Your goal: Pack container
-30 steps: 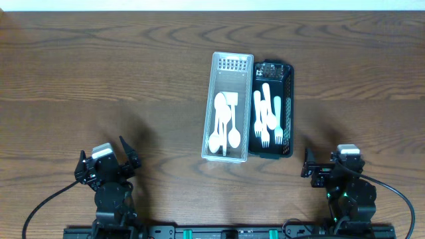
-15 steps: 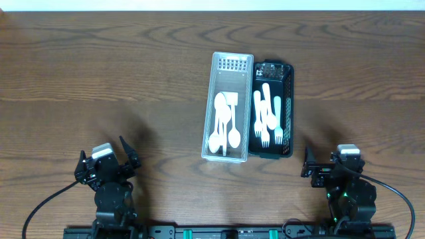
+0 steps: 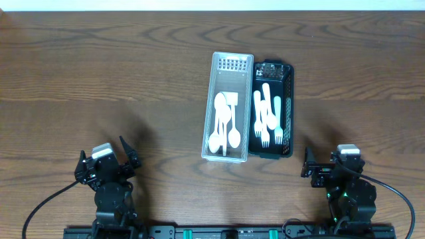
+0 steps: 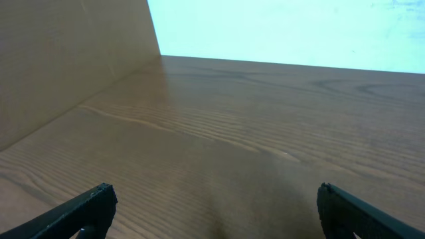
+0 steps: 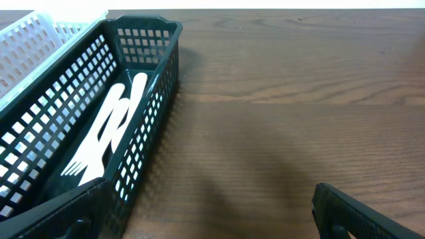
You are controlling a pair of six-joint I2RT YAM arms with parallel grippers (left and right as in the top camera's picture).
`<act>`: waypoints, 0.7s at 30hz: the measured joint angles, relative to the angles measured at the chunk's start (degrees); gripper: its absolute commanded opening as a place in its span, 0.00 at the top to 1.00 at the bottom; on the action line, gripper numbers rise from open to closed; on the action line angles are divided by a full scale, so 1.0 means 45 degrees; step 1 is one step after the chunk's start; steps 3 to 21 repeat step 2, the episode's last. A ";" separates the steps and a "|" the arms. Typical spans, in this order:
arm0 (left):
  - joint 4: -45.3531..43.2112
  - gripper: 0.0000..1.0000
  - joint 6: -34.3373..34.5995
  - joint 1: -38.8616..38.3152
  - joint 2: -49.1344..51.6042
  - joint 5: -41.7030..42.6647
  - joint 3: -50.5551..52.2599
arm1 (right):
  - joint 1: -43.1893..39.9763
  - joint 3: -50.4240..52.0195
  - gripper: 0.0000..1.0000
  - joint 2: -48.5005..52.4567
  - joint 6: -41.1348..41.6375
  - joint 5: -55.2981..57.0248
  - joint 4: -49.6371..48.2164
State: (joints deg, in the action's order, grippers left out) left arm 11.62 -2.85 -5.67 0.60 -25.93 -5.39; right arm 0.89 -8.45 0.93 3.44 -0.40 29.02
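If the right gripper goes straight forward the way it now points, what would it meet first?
Probably nothing: ahead of the right gripper lies only bare table. The black basket stands just left of that line; whether the gripper would graze it is unclear.

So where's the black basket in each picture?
Overhead: black basket just right of centre, beside the white basket.
Left wrist: not in it.
Right wrist: left side, forks inside.
Shared landmark: the white basket, top-left in the right wrist view.
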 measured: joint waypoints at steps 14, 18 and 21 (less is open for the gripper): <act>0.0000 0.02 0.0000 0.0000 0.0000 0.0000 0.0000 | 0.0000 -0.0005 0.01 0.0000 0.0000 0.0000 0.0000; 0.0000 0.02 0.0000 0.0000 0.0000 0.0000 0.0000 | 0.0000 -0.0005 0.01 0.0000 0.0000 0.0000 0.0000; 0.0000 0.02 0.0000 0.0000 0.0000 0.0000 0.0000 | 0.0000 -0.0005 0.01 0.0000 0.0000 0.0000 0.0000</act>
